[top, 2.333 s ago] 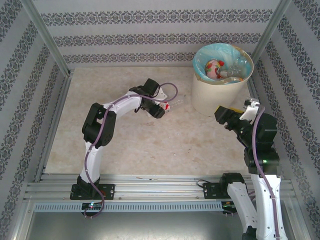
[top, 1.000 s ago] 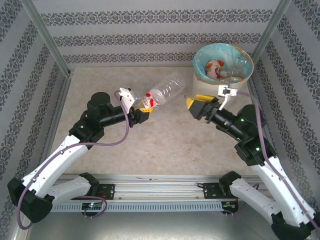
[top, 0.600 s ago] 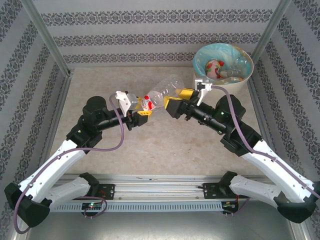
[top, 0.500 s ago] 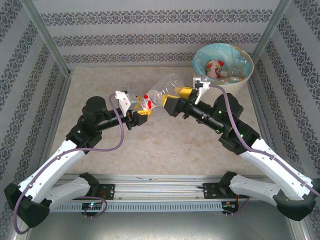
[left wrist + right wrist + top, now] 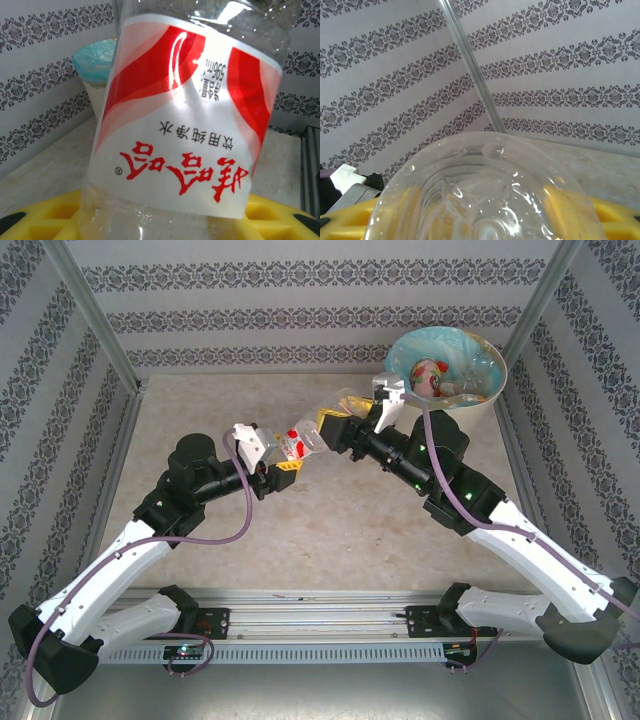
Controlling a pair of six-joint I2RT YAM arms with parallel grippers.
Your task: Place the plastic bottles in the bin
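Note:
A clear plastic bottle (image 5: 306, 436) with a red and white label hangs above the table's middle, between both arms. My left gripper (image 5: 283, 466) is shut on its cap end; in the left wrist view the bottle (image 5: 185, 130) rises between the yellow fingers (image 5: 40, 215). My right gripper (image 5: 338, 426) is shut round the bottle's other end. In the right wrist view the clear base (image 5: 485, 195) sits between that gripper's yellow fingers (image 5: 615, 220). The bin (image 5: 497, 365), with its turquoise liner, stands at the back right and holds several bottles (image 5: 436, 378).
Patterned walls close the table on the left, back and right. Metal posts (image 5: 85, 300) stand at the back corners. The right arm's forearm (image 5: 450, 480) stretches in front of the bin. The bin (image 5: 95, 65) also appears past the bottle in the left wrist view.
The right gripper swung left from beside the bin to the bottle and closed round its base end. The left arm rose and turned with the bottle's cap end.

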